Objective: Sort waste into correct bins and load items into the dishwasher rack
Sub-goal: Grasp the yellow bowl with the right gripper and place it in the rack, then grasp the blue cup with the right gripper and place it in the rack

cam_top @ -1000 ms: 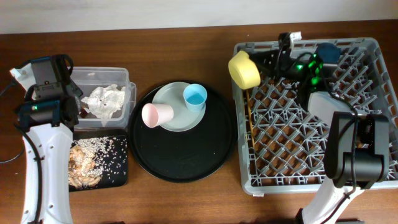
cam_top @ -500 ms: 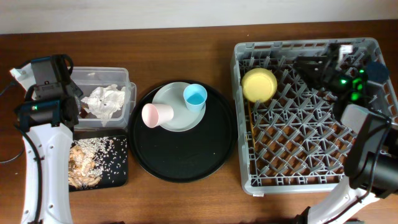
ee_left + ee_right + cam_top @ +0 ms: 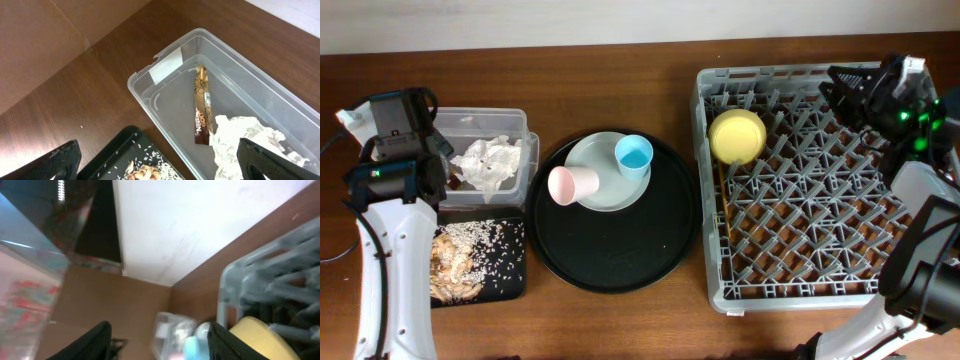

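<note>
Big square grey plastic dishwasher rack (image 3: 820, 250) sat at right. Large round black tray (image 3: 620, 255) was mid-table, carrying the pale round plate (image 3: 605, 195). Clear plastic rectangular tub (image 3: 150, 95) held the crumpled white paper napkin (image 3: 245, 135) and shiny gold-brown wrapper (image 3: 201, 107). Shallow black rectangular tray (image 3: 510, 275) held brownish food scraps with white rice grains (image 3: 470, 255). Yellow bowl (image 3: 737, 137) lay in the rack's far-left corner, thin wooden chopsticks (image 3: 724, 205) just below it. On the plate, small pink cup (image 3: 567, 185) lay on its side and small light-blue cup (image 3: 634, 155) stood upright. Left gripper (image 3: 159, 150) hovered over the tub, fingers wide apart, empty. Right gripper (image 3: 159, 330) was at the rack's far-right corner, partly open, holding nothing.

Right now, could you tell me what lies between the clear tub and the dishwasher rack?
The round black tray, carrying the plate, pink cup and blue cup; the overhead view shows it.
</note>
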`<act>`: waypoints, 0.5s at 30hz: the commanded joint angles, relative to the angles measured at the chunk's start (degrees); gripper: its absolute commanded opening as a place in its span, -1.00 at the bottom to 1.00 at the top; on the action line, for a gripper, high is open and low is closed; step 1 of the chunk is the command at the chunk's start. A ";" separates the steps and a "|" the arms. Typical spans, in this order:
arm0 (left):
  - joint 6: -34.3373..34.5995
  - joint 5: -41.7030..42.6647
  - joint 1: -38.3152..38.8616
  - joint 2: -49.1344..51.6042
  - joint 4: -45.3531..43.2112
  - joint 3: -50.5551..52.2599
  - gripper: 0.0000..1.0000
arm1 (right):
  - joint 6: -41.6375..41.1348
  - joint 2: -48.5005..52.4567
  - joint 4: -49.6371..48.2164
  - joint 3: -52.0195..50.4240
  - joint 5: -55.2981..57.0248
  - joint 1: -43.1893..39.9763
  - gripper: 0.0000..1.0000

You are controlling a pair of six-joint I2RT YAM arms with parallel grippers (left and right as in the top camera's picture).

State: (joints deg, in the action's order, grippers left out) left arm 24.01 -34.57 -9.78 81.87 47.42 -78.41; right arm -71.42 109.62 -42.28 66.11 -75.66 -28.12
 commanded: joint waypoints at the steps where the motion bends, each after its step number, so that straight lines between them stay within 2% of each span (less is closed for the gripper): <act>1: -0.50 -0.76 -0.13 -0.35 0.04 -0.48 0.98 | 14.43 -0.33 4.61 0.24 2.49 0.09 0.22; 3: -0.50 -0.76 -0.13 -0.35 0.04 -0.48 0.98 | 13.90 -0.81 6.67 1.36 4.50 -0.04 0.27; 4: -0.50 -0.76 -0.13 -0.35 0.07 -0.48 0.98 | 14.03 -0.85 12.92 2.82 8.37 -0.02 0.25; 7: -0.50 -0.76 -0.13 -0.35 0.04 -0.48 0.98 | 23.39 -0.98 21.20 7.06 11.69 1.36 0.26; 9: -0.50 -0.79 -0.13 -0.35 0.04 -0.48 0.98 | 47.74 -1.07 49.96 13.75 23.69 4.59 0.26; 10: -0.50 -0.79 -0.13 -0.35 0.07 -0.48 0.98 | 62.12 -1.07 66.55 19.50 35.28 7.91 0.25; 11: -0.50 -0.79 -0.13 -0.35 0.04 -0.48 0.98 | 69.13 -1.07 75.38 24.30 42.97 11.58 0.26; 12: -0.50 -0.76 -0.13 -0.35 0.04 -0.48 0.98 | 74.84 -1.07 85.53 31.91 51.15 16.83 0.27; 14: -0.50 -0.76 -0.13 -0.35 0.07 -0.48 0.98 | 77.53 -1.07 96.43 41.88 54.12 27.06 0.28; 15: -0.50 -0.76 -0.13 -0.35 0.07 -0.48 0.98 | 77.64 -1.09 99.49 43.23 55.98 31.23 0.29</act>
State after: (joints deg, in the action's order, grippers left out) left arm 24.01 -34.54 -9.78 81.87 47.35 -78.43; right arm 0.40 109.51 52.77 105.51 -27.09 -3.66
